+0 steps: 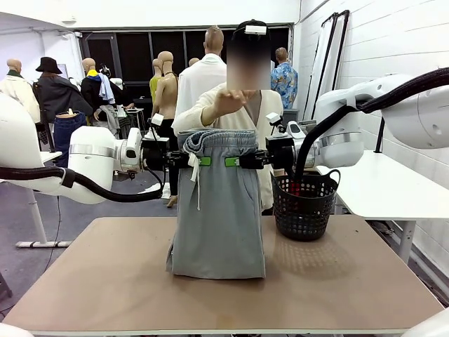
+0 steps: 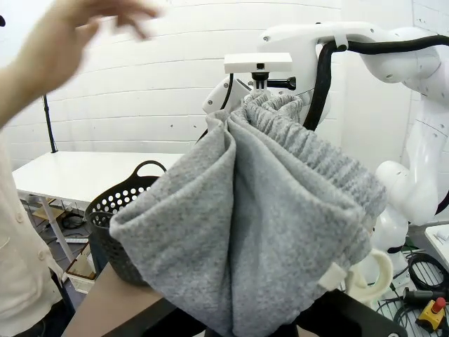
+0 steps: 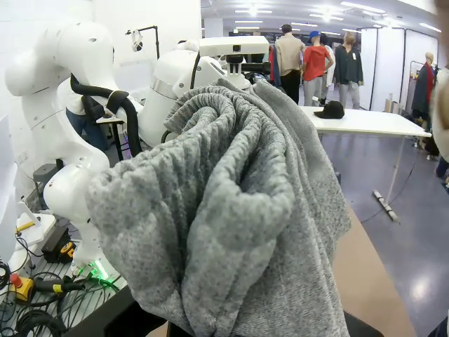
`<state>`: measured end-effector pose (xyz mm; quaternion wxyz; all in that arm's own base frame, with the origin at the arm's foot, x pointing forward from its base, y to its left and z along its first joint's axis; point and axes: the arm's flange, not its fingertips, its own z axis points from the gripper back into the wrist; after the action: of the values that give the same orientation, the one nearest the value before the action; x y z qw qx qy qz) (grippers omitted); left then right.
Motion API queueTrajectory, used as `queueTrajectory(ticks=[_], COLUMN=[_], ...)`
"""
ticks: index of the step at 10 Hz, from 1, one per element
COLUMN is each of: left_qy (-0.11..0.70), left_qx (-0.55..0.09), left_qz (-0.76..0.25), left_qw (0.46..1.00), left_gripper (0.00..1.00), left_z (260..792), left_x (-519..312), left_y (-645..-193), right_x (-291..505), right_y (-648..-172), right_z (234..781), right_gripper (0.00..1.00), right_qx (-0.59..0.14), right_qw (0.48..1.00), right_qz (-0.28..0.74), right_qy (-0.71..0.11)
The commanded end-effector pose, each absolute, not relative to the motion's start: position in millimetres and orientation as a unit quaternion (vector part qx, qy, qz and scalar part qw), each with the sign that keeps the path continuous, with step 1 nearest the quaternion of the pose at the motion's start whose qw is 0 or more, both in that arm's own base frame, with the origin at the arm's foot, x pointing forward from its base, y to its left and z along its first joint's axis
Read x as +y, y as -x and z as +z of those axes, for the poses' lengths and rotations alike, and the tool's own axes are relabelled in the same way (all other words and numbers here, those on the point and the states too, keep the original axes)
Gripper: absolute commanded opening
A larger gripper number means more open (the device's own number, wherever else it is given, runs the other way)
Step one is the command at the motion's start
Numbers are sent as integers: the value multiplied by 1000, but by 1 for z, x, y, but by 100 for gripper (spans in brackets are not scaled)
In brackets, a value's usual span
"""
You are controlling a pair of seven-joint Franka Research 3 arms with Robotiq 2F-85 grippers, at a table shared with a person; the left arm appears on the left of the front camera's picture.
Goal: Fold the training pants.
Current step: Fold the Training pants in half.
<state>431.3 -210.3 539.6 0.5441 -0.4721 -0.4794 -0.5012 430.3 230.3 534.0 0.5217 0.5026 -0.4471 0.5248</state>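
Observation:
The light-grey training pants [image 1: 219, 210] hang upright over the table, held at the gathered waistband, their lower end resting on the tabletop. A white drawstring [image 1: 194, 177] dangles at the waistband's left. My left gripper [image 1: 199, 161] is shut on the waistband's left side and my right gripper [image 1: 236, 161] is shut on its right side. In the left wrist view the grey fabric [image 2: 259, 225] bunches over my fingers, hiding them. The right wrist view has the same cloth [image 3: 231, 210] draped over its fingers. Behind the pants a person's hand [image 1: 228, 102] is raised.
A black perforated basket [image 1: 303, 205] stands on the brown table [image 1: 351, 281] at the right, close to my right arm. A white table [image 1: 382, 186] stands farther right. The person stands at the far edge directly behind the pants.

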Motion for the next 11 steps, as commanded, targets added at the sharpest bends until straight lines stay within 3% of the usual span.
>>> queueTrajectory(ticks=[1,11], left_qy=[476,476], left_qx=[-491,-491], left_qz=[-499,-499], left_qw=[532,532], left_gripper=[0,0], left_z=[539,539], left_x=[-209,-209], left_y=[-426,-426], right_x=[231,231], right_y=[-430,-430], right_z=[536,536], right_gripper=[0,0], right_qx=[-449,-449], right_qw=[520,520], right_qz=[523,523], right_qy=[-504,-504])
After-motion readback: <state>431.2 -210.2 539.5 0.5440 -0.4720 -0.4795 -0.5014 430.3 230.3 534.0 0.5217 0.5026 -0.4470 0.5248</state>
